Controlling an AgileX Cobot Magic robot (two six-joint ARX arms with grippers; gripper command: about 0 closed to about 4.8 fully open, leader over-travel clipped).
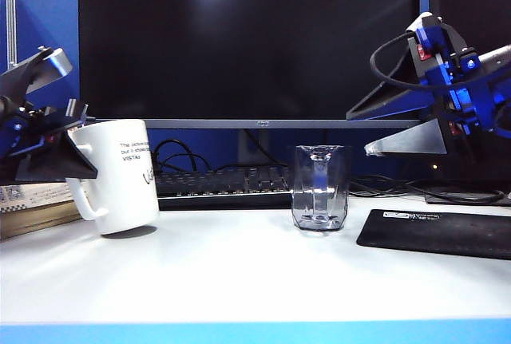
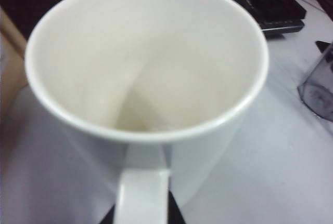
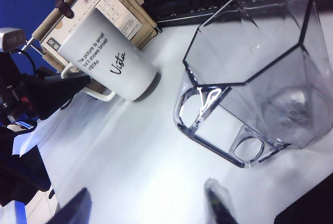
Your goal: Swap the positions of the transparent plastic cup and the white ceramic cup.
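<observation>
The tall glossy white ceramic cup (image 1: 120, 175) stands at the left of the pale table (image 1: 239, 280), tipped slightly, its smooth cylindrical wall carrying small black printed lines and a cursive black script mark, its loop handle (image 1: 84, 200) pointing toward the left edge of the scene. From the left wrist view the white ceramic cup (image 2: 145, 57) shows a round thick rim and a bare cream-white inside, with the flat strap of the handle (image 2: 141, 193) nearest the camera. The left gripper (image 1: 56, 156), a dark wedge-shaped pair of fingers on a blue mount, sits against the cup at the handle side; its fingers are pinching the cup by the handle. The small transparent plastic cup (image 1: 319, 188) stands upright near the middle of the table, well apart from the white one, shorter, faceted like an octagon, with a thick clear base; the right wrist view shows its angular walls (image 3: 250, 73) and see-through loop handle. The right gripper (image 1: 391, 128) hovers above and to the right of it, its flat triangular fingers partly open, holding nothing. A black keyboard (image 1: 223, 184) lies beyond both cups, and a flat black mat (image 1: 435, 232) lies at the right.
</observation>
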